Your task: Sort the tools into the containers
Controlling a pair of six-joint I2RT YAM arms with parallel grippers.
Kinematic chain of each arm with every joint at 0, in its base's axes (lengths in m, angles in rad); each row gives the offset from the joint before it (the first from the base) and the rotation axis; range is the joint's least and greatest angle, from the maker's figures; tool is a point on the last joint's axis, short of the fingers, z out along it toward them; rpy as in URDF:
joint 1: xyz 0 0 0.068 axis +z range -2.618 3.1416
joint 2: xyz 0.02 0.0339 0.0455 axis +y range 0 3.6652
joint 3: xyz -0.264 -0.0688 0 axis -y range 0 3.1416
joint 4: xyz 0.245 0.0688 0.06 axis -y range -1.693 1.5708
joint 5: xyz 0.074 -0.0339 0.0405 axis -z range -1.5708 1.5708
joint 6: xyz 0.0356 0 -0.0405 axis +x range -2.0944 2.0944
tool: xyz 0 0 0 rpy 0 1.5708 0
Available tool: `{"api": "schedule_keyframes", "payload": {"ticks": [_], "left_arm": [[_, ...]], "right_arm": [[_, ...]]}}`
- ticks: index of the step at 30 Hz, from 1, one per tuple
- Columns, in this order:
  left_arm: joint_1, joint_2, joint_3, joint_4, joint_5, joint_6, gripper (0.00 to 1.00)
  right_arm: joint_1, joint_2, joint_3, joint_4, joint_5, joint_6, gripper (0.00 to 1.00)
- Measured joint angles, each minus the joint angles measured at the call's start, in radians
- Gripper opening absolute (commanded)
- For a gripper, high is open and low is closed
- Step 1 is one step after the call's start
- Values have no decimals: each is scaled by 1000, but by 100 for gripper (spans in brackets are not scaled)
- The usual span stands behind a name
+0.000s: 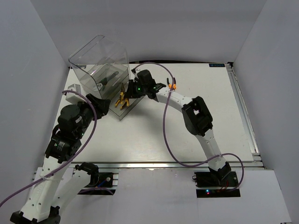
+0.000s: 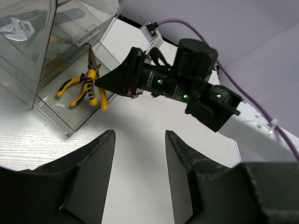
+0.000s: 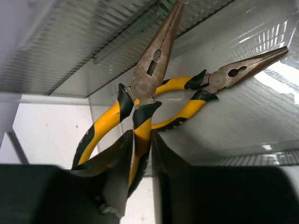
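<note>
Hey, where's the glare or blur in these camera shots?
Top external: soft reflections on the clear cabinet, contents faint. Left wrist: left gripper dark and out of focus up close. Right wrist: bright glare on the drawer at right; held pliers sharp, right gripper blurred.

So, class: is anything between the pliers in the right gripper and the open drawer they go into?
Nothing visible blocks them: the right gripper holds the pliers nose-up inside the open drawer. A second pair lies there, close behind, and may be landed on.
</note>
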Motion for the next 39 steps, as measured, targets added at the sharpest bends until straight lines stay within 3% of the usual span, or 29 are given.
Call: {"api": "schedule_keyframes", "payload": {"ticks": [4,6,13,20,22,27,33,39], "left_arm": [[0,23,24,-13,-6,-3,58],[0,28,30,-13,-7,-6,58],[0,50,32,-11,-7,-2,59],[0,95,31,13,0,14,60],[0,96,19,38,7,14,61],[0,99,-18,76,18,16,62],[0,140,-22,103,38,19,62],[0,180,-22,118,55,22,62]], "right_arm": [[11,41,0,55,19,14,52],[11,43,0,75,25,8,57],[0,18,-26,150,-11,-91,57],[-91,-82,-57,93,-64,-431,64],[-143,-106,-71,71,-21,-504,75],[-277,-105,-83,-2,218,-571,84],[-359,-58,-82,-37,422,-570,78],[-371,18,-63,-46,488,-557,65]]}}
